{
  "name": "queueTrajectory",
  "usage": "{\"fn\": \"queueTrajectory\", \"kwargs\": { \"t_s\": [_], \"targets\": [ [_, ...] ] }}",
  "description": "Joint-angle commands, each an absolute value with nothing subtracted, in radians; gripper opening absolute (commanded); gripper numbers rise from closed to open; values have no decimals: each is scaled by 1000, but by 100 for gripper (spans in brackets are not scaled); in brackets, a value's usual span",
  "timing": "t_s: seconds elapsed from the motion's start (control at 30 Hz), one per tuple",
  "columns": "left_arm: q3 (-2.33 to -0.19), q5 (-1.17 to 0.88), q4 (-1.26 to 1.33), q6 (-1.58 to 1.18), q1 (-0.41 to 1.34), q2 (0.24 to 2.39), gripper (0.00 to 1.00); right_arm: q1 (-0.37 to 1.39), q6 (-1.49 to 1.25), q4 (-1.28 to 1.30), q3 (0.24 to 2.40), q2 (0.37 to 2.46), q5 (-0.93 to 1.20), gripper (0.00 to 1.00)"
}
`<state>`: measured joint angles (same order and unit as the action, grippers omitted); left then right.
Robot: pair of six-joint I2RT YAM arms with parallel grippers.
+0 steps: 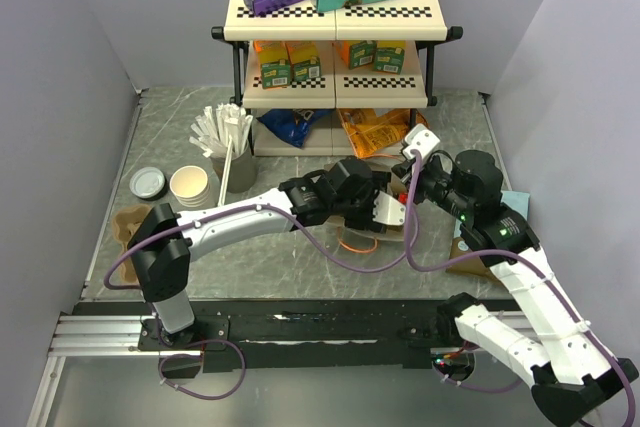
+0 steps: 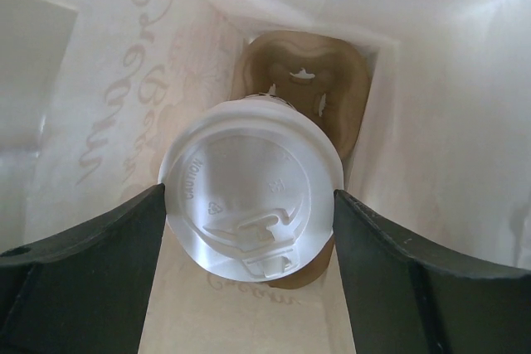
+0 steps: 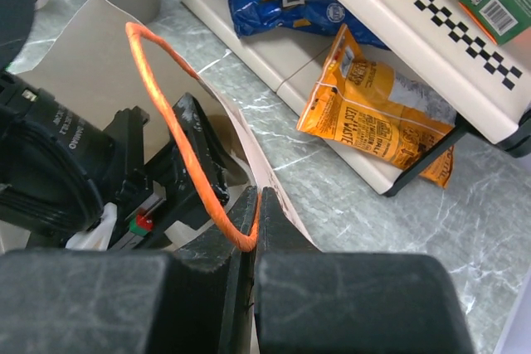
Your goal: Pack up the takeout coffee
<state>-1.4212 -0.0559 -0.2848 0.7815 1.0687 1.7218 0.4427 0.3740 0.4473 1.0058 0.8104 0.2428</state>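
Lid [image 1: 147, 183], flat and grey-white, lies far left on the table [image 1: 170, 122]. Just beside it stands an open white paper cup [image 1: 190, 185], then a dark grey cup [image 1: 238, 172] of white sticks. At centre the left gripper [image 2: 250, 221] reaches down inside a white paper bag [image 2: 431, 122]. Its fingers [image 2: 91, 263] are closed against both sides of a lidded takeout coffee [image 2: 249, 188], with a brown carrier [image 2: 332, 89] beneath it. Further right, the right gripper [image 3: 255, 230] is pinched tight on the bag's rim and orange handle [image 3: 162, 101], in front of the shelf rack [image 1: 300, 25].
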Motion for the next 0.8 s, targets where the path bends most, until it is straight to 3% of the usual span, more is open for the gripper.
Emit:
{"fn": "queueTrajectory", "kwargs": {
  "t_s": [0.0,0.47,0.77],
  "targets": [
    [-1410,-89,-213,718,1068,1695,1,451,348,379,1012,808,250,0],
    [-1324,-161,-115,801,1048,1674,1,451,359,422,994,772,420,0],
    [-1282,-204,-71,862,1052,1677,1,451,377,396,1008,776,380,0]
  ]
}}
